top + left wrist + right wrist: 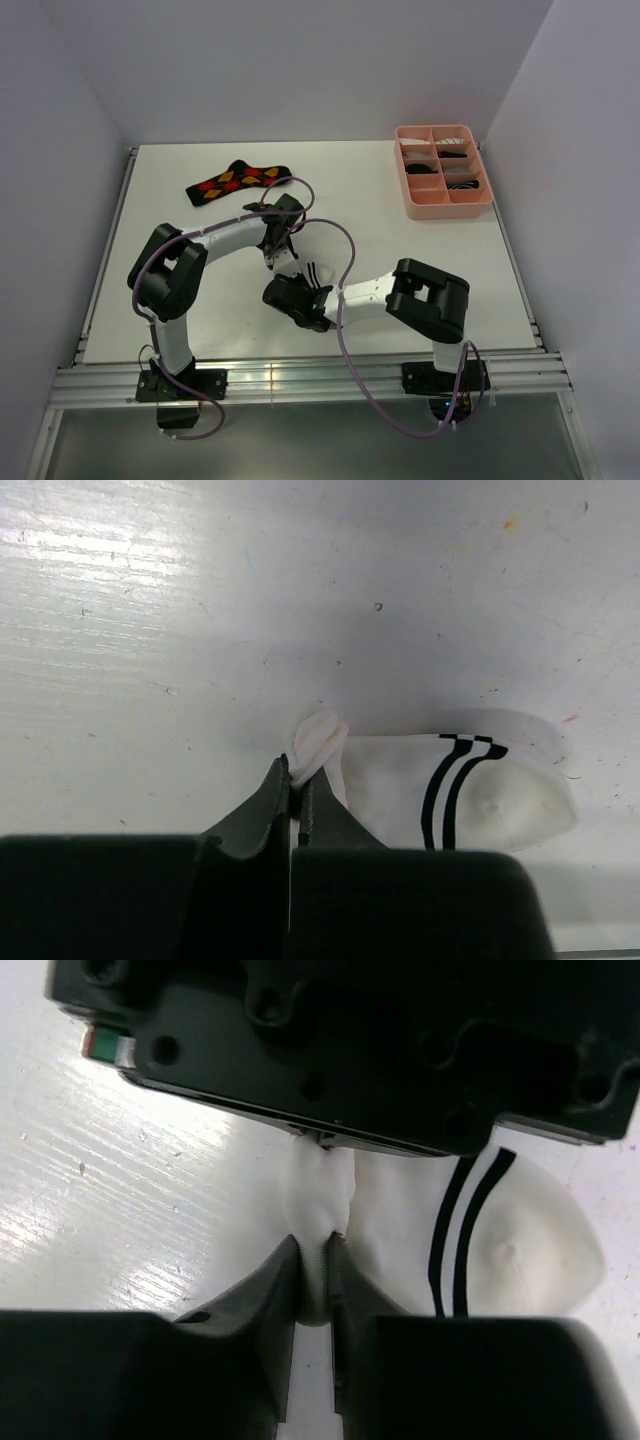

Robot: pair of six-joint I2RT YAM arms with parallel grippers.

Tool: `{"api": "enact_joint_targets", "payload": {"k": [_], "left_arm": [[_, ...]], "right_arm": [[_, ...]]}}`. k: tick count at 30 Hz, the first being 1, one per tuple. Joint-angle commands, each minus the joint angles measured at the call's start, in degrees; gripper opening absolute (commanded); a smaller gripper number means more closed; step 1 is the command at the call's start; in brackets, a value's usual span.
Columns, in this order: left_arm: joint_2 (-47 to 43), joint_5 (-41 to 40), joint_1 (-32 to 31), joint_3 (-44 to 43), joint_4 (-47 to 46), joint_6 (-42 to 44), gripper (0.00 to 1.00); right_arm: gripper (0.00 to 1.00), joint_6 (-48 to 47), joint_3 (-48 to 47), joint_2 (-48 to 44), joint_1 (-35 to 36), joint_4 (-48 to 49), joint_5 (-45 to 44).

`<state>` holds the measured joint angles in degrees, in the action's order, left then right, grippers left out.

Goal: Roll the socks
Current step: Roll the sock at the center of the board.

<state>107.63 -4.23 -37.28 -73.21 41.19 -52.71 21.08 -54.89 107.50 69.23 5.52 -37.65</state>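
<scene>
A short white sock with two black cuff stripes [318,276] lies mid-table between both arms. My left gripper [296,777] is shut on a bunched white edge of this sock [480,790], coming from the far side [284,262]. My right gripper [318,1260] is shut on the same bunch of white fabric from the near side [300,290], and the sock's striped end [520,1240] spreads to its right. The two grippers face each other closely over the sock. A black sock with red-orange-yellow argyle diamonds [238,182] lies flat at the back left.
A pink compartment tray [408,190] stands at the back right, with dark and striped rolled fabric in its cells. The left gripper's black body [350,1050] fills the top of the right wrist view. Walls close in the table on three sides.
</scene>
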Motion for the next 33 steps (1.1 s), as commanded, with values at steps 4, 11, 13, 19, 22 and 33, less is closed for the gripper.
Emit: {"api": "enact_joint_targets", "payload": {"k": [4, 11, 13, 19, 22, 33], "left_arm": [[-3.39, -0.08, -0.52, 2.80, -2.25, -2.31, 0.11], [-13.23, 1.06, 2.29, 10.88, -9.54, -8.10, 0.55], [-17.53, 1.94, 3.70, 14.66, -11.91, -9.34, 0.62], [-25.28, 4.22, 4.67, 21.88, -21.32, -9.87, 0.71], [-26.16, 7.47, 4.67, 24.51, -25.36, -8.90, 0.70], [-21.86, 12.66, 4.23, 27.59, -29.59, -7.58, 0.62]], "right_arm": [[0.00, 3.61, 4.26, -0.36, -1.11, 0.54, 2.75], [0.00, 8.09, 16.21, -7.92, -8.66, 13.54, 22.86], [0.00, 9.06, 19.46, -9.68, -11.92, 18.20, 30.31], [0.00, 16.17, 25.27, -8.72, -19.73, 31.81, 48.26], [0.00, 21.62, 27.90, -6.26, -22.55, 39.90, 55.65], [0.00, 33.67, 31.78, 2.26, -29.06, 54.94, 63.93]]}}
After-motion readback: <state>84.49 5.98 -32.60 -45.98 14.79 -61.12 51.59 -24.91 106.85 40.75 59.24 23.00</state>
